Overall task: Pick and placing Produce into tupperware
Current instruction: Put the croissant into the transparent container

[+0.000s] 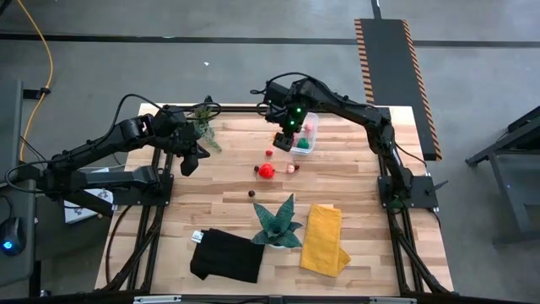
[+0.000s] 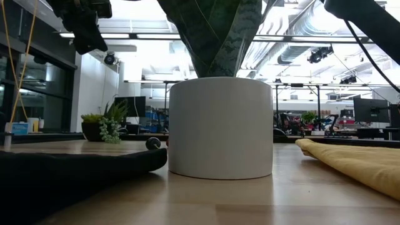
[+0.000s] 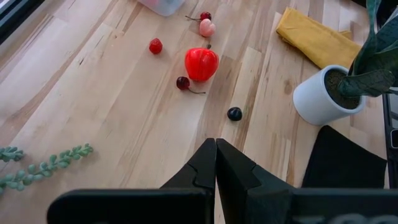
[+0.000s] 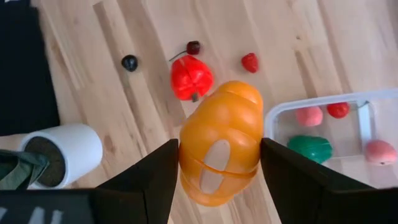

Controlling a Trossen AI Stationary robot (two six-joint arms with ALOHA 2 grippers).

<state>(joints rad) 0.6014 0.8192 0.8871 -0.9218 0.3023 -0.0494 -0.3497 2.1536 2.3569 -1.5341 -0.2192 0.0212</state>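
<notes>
— Any lettering, labels, brands or numbers to read?
— None legible anywhere.
— On the small white tag at the corner of the black cloth?
— Too small to make out.
— On the blue-topped container at the far left in the low view?
— Blurred, unreadable.

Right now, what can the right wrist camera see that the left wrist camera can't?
Only the right wrist view shows the orange pepper held in the right gripper, and the green, red and pink produce inside the tupperware. Only the left wrist view shows the shut left gripper and the yellow cloth. Both show the red pepper, the dark berry and the white pot.
</notes>
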